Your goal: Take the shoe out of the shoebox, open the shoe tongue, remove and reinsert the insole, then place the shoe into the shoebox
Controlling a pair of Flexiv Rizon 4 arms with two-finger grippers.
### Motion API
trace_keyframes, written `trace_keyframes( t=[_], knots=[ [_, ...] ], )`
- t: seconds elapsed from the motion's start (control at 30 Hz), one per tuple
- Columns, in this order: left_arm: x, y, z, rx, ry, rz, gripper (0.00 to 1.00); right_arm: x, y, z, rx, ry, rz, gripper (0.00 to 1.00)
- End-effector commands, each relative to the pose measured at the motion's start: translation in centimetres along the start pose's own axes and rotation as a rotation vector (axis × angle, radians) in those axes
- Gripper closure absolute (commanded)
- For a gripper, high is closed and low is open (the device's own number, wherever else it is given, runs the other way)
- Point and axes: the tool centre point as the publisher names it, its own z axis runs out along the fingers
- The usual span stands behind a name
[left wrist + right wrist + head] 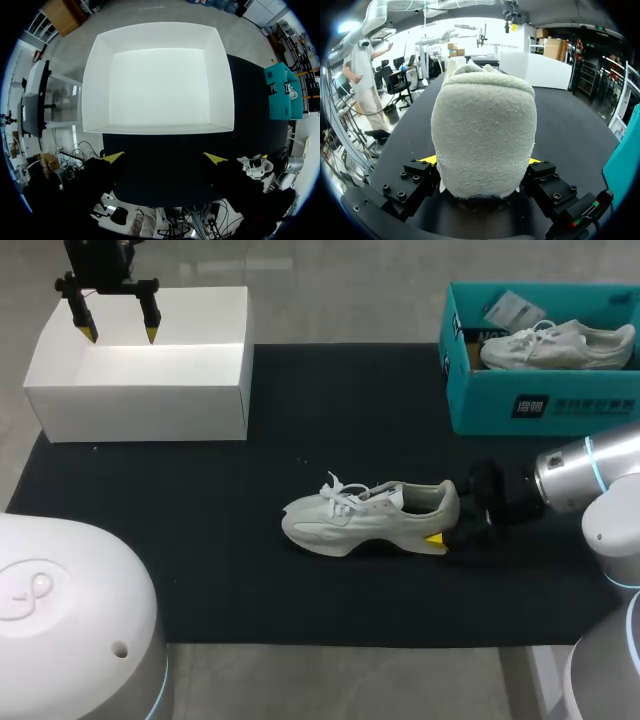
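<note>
While snug in right tool, fuzzy rounded heel of shoe

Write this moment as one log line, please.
shoe: upright on mat | right gripper: grips heel | left gripper: open over white box

A black mat covers the desk, matte and even in tone, and fills most of the head view. Beyond the mat's far edge lies pale grey ground crossed by faint straight seams, with lighter patches of glare. Whether that is floor or more desk cannot be told. Along the mat's near edge runs a strip of the same grey. The light is soft and shadows on the mat are faint. In the left wrist view the mat reads as a dull black sheet, and likewise in the right wrist view.
</note>
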Motion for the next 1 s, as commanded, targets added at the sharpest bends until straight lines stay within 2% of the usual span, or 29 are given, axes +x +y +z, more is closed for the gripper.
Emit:
trace_keyframes(
  t=[0.03, 0.5, 0.8, 1.0],
  knots=[
    [0.0, 0.0, 0.0, 0.000, 0.000, 0.000, 0.00, -0.2, -0.3, 0.6, 0.001, -0.004, 0.000, 1.00],
    [0.0, 0.0, 0.0, 0.000, 0.000, 0.000, 0.00, -0.2, -0.3, 0.6, 0.001, -0.004, 0.000, 1.00],
    [4.5, 2.3, -0.4, 0.045, -0.100, -0.049, 0.00, -0.2, -0.3, 0.6, 0.001, -0.004, 0.000, 1.00],
    [8.9, 4.7, 0.2, 0.071, -0.122, -0.042, 0.00, -0.2, -0.3, 0.6, 0.001, -0.004, 0.000, 1.00]
  ],
)
